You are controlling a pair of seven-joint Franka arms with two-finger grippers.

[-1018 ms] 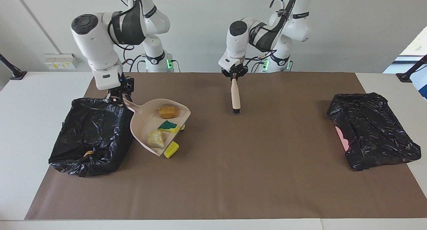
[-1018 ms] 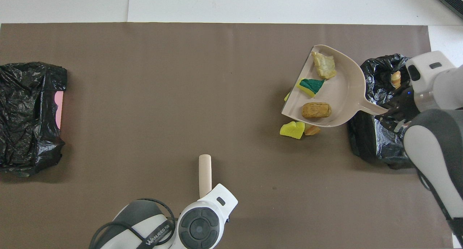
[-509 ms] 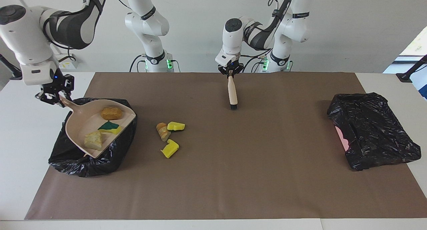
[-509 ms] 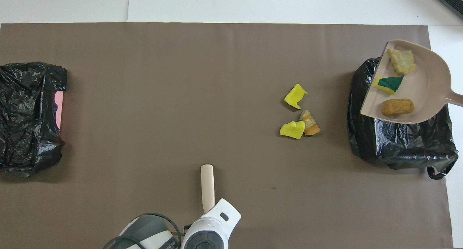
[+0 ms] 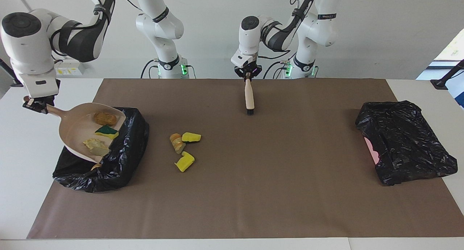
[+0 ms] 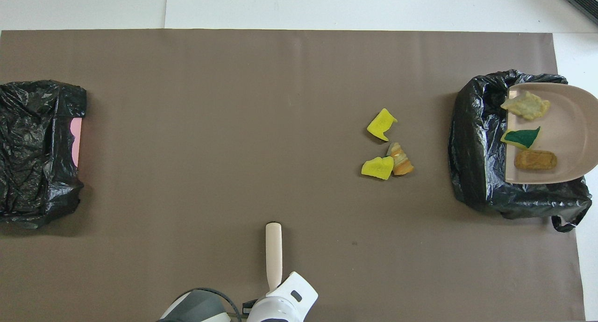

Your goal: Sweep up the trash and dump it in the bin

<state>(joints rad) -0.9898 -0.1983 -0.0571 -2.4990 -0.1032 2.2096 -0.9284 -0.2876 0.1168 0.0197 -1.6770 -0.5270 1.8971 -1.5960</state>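
Since a second ago the right gripper [image 5: 35, 104], pinching the dustpan [image 5: 78, 132] by its handle, has carried the pan off the mat and now holds it tilted over the black bin [image 5: 123, 152] at the right arm's end, with a bread roll [image 5: 105, 118], a green-backed sponge [image 5: 107, 131] and a bread slice [image 5: 95, 146] on it. That uncovered two yellow wedges [image 5: 191, 136] and a roll [image 5: 177, 143] left on the mat [image 5: 253, 192] beside the bin. The left gripper [image 5: 248, 76], clamped on the brush [image 5: 249, 97], has drawn back toward the robots.
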